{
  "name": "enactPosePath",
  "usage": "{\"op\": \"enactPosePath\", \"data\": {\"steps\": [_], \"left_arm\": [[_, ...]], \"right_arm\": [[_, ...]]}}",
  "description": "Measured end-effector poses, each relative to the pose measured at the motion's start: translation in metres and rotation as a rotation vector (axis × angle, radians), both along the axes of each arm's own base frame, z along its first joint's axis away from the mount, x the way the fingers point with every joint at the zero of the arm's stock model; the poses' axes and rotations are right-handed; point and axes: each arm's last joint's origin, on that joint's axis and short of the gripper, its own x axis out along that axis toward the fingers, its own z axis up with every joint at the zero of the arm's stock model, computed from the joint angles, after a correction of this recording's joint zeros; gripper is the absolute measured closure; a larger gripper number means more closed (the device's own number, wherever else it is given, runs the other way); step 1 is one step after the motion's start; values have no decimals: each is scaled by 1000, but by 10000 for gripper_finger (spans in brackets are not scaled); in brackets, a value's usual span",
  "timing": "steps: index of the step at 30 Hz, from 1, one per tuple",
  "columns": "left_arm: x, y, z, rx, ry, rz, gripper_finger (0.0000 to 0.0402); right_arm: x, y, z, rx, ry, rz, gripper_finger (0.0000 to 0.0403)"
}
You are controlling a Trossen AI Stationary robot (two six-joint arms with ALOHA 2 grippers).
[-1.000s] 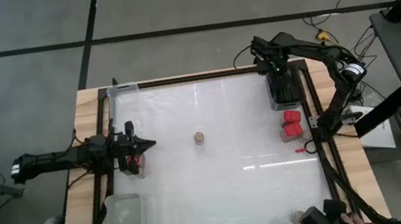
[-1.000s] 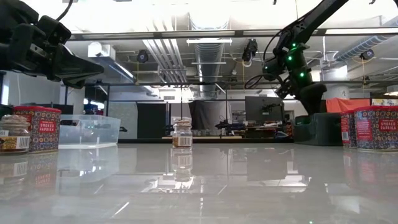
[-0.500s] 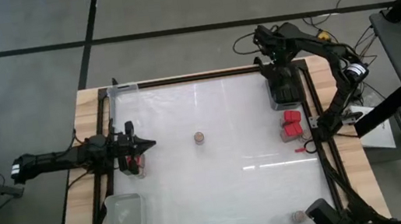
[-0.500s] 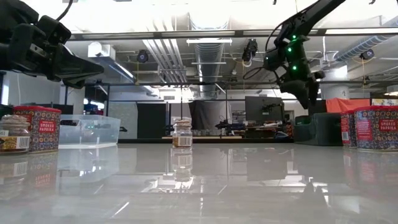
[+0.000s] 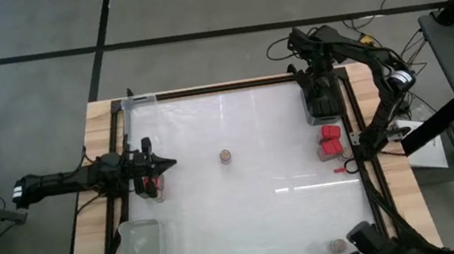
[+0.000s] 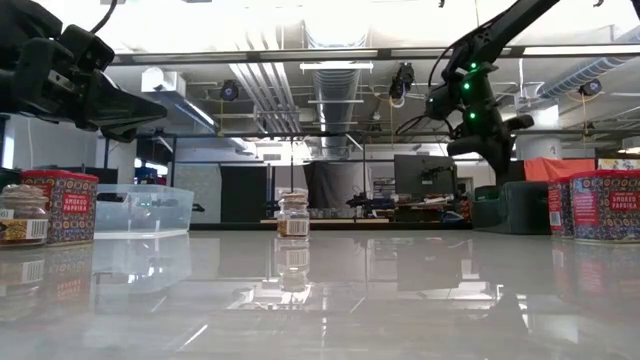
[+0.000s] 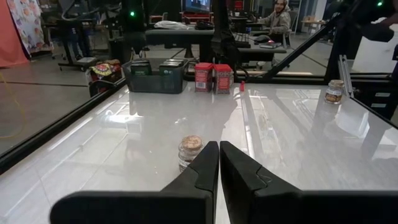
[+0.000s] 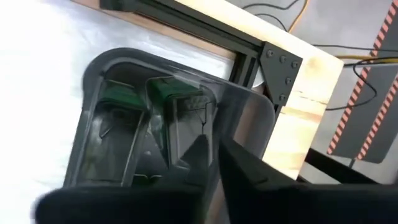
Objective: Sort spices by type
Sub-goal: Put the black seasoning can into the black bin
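High view: the right hand, closed and empty, hangs over the clear plastic tray with black boxy spices. The closed left hand waits at the bench's left side. A round tan-topped jar stands mid-bench

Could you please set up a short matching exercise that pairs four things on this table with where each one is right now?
Things:
1. round tan-topped jar
2. two red tins
3. black containers
4. right tool

Places:
A. inside the clear tray at the table's far right
B. alone near the table's middle
C. above the tray of black containers, shut
D. side by side near the right edge, nearer than the tray

Pairs: 1-B, 2-D, 3-A, 4-C
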Motion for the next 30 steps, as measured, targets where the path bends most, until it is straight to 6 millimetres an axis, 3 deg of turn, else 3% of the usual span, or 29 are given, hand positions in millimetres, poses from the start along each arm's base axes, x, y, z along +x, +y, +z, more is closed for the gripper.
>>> {"op": "enactPosePath", "data": {"steps": [30], "left_arm": [[0, 0, 0, 0, 0, -5, 401]], "right_arm": [[6, -7, -32, 10, 167, -56, 390]]}}
